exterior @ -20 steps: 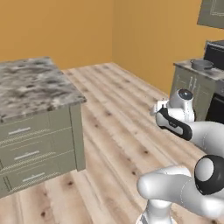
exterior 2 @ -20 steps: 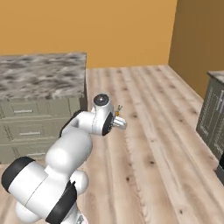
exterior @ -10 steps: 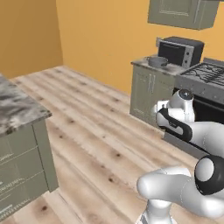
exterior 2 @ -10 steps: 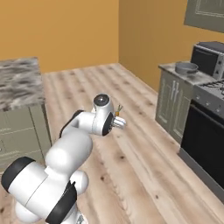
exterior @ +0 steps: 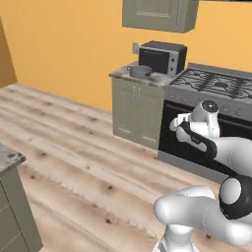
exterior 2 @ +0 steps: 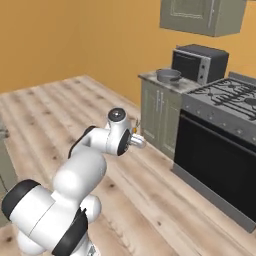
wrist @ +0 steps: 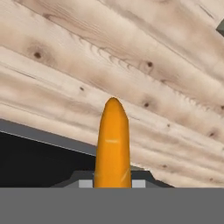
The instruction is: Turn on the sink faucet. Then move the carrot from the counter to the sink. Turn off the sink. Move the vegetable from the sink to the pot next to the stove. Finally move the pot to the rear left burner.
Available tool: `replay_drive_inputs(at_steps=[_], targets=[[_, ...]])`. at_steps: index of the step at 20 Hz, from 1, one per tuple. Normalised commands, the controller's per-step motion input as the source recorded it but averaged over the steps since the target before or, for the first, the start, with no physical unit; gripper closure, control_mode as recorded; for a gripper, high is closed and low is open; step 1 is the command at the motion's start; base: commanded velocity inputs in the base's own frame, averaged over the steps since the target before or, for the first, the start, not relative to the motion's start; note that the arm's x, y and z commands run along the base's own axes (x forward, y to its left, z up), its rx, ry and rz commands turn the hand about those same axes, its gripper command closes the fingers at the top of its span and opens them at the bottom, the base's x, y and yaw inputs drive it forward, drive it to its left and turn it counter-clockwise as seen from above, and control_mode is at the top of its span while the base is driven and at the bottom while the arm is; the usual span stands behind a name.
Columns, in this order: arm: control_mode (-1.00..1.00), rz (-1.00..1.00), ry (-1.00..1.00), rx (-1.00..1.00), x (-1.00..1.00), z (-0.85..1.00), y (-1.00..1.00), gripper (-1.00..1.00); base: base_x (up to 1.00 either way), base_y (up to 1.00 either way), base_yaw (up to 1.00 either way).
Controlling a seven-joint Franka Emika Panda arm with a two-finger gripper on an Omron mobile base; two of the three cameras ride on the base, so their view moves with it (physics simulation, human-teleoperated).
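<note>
Gripper (wrist: pixel 113 183) nearly closed, pinching carrot (wrist: pixel 113 144) w/ tip pointing away. Plank wood floor (wrist: pixel 131 65) beyond it; stove (exterior 2: pixel 225 145), pot (exterior 2: pixel 168 75) on counter (exterior 2: pixel 165 82) ahead.

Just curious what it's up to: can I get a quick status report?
Claw shut on the carrot, carried above the wood floor. Pot waits on the counter beside the stove. Nothing seen in the way.

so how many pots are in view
1: the pot sits on the counter left of the stove, in front of the microwave. Others may be hidden inside cabinets.
</note>
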Motion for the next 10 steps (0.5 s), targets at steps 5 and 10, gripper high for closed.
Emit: replay_drive_inputs(at_steps=[5, 10], targets=[[1.0, 0.0, 0.0, 0.0, 0.0, 0.0, 0.0, 1.0, 0.68, 0.31, -0.41], [1.0, 0.0, 0.0, 0.0, 0.0, 0.0, 0.0, 1.0, 0.71, 0.4, -0.38]])
